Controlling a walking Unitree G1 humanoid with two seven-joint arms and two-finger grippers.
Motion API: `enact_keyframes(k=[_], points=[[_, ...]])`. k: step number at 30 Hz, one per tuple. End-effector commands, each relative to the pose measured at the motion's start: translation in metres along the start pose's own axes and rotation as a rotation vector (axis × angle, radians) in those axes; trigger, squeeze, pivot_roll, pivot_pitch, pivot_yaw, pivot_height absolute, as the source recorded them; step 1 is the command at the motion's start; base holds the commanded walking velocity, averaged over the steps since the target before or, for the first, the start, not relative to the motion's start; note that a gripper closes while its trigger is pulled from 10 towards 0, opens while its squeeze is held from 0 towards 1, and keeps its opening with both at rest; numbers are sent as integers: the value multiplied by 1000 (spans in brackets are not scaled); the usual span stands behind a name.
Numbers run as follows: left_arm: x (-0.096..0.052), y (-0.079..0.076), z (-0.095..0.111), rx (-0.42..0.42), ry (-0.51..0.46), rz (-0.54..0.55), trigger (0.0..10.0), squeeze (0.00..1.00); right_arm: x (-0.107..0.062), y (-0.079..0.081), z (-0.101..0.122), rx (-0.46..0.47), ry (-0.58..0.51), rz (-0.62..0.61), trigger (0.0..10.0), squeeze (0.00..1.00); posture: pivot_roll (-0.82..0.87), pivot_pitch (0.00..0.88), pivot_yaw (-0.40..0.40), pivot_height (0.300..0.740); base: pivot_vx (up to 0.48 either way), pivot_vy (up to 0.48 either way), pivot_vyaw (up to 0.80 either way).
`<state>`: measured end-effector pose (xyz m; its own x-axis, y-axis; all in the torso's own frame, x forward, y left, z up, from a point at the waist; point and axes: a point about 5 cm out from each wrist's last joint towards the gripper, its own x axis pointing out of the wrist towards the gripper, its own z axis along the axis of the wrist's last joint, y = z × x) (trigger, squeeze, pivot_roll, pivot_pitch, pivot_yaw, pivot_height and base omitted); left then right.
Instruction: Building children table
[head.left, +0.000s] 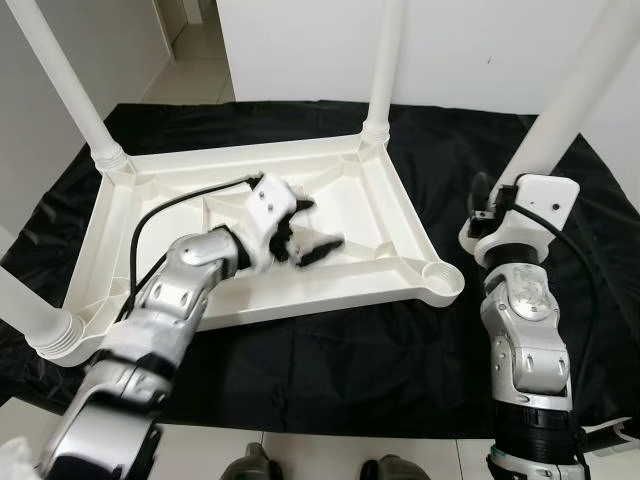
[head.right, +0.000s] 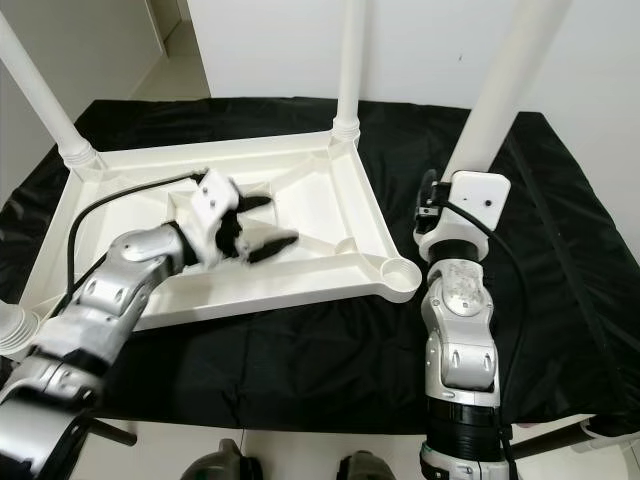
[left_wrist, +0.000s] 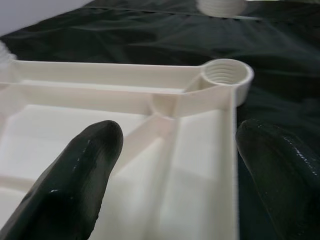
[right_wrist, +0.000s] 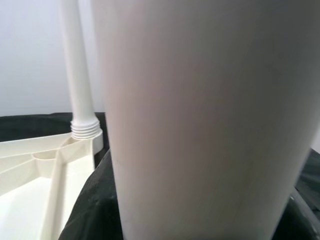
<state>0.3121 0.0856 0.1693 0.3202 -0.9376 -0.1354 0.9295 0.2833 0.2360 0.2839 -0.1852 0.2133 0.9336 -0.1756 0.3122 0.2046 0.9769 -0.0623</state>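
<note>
Tabletop (head.left: 330, 215): upside down on black sheet (head.left: 330, 370), three legs fitted
Empty socket (head.left: 441, 272): near right corner
Fourth leg (head.left: 565, 100): grasped by right gripper (head.left: 487, 215), beside that corner
Left gripper (head.left: 315, 240): fingers spread, over tabletop
Risk: tilted leg could cross-thread

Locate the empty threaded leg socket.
Head views: empty threaded socket at the upturned white plastic tabletop's near-right corner, left of the right gripper.

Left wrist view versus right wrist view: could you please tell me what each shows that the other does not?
Left wrist view: the left end effector's open fingers and the empty threaded socket. Right wrist view: the loose leg, held by the right end effector, up close, and a mounted leg. Both: the ribbed tabletop and the black cloth.
</note>
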Motion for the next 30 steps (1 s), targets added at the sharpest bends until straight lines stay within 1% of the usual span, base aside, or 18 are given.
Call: enact_keyframes(k=[1,2,3,6,8,9,11,13,14,15,17,18,20,24,25,28,29,30], points=[[0,-6,1,9,13,-76,10000,0,0,1,3,11,-23,11,10000,0,-41,23,23,740,0,0,0],[0,-6,1,9,13,-76,10000,0,0,1,3,11,-23,11,10000,0,-41,23,23,740,0,0,0],[-1,-11,1,17,19,-108,10000,0,0,2,3,10,-22,14,10000,0,-41,23,23,740,0,0,0],[-7,-6,-2,11,29,-87,10000,0,0,2,2,4,-24,19,10000,0,-40,26,29,740,0,0,0],[-15,-15,-4,7,46,-136,10000,0,0,1,1,-2,-23,16,10000,0,-36,26,29,740,0,0,0],[-15,-15,-4,7,46,-136,10000,0,0,1,1,-2,-23,16,10000,0,-36,26,29,740,0,0,0],[-16,-27,-4,5,56,-198,10000,0,-1,1,0,0,-24,17,10000,0,-32,28,29,740,0,0,0],[-9,-40,2,-7,23,-231,10000,0,0,2,0,-3,-24,25,10000,0,-32,29,28,740,0,0,0],[-9,-40,2,-7,23,-231,10000,0,0,2,0,-3,-24,25,10000,0,-32,29,28,740,0,0,0],[-6,-44,5,-15,4,-240,10000,0,-1,2,-1,-4,-24,29,10000,0,-33,30,29,740,0,0,0],[-6,-44,5,-15,4,-240,10000,0,-1,2,-1,-4,-24,29,10000,0,-33,30,29,740,0,0,0],[1,-49,11,-25,-33,-235,10000,0,-1,3,-2,-5,-22,32,10000,0,-34,30,26,740,0,0,0],[13,-50,20,-62,-79,-196,10000,0,-1,3,-5,-9,-16,39,10000,0,-38,30,27,740,0,0,0],[16,-50,22,-74,-90,-184,10000,0,-1,3,-5,-10,-14,41,10000,0,-38,31,26,740,0,0,0],[20,-47,25,-82,-99,-144,10000,0,-2,3,-7,-11,-12,45,10000,0,-38,31,26,740,0,0,0],[34,-50,34,-170,-142,-63,10000,0,-4,4,-13,-20,3,63,10000,0,-37,30,25,740,0,0,0],[34,-50,34,-170,-142,-63,10000,0,-4,4,-13,-20,3,63,10000,0,-37,30,25,740,0,0,0],[37,-52,35,-192,-147,-49,10000,0,-5,4,-14,-19,5,64,10000,0,-37,33,27,740,0,0,0]])
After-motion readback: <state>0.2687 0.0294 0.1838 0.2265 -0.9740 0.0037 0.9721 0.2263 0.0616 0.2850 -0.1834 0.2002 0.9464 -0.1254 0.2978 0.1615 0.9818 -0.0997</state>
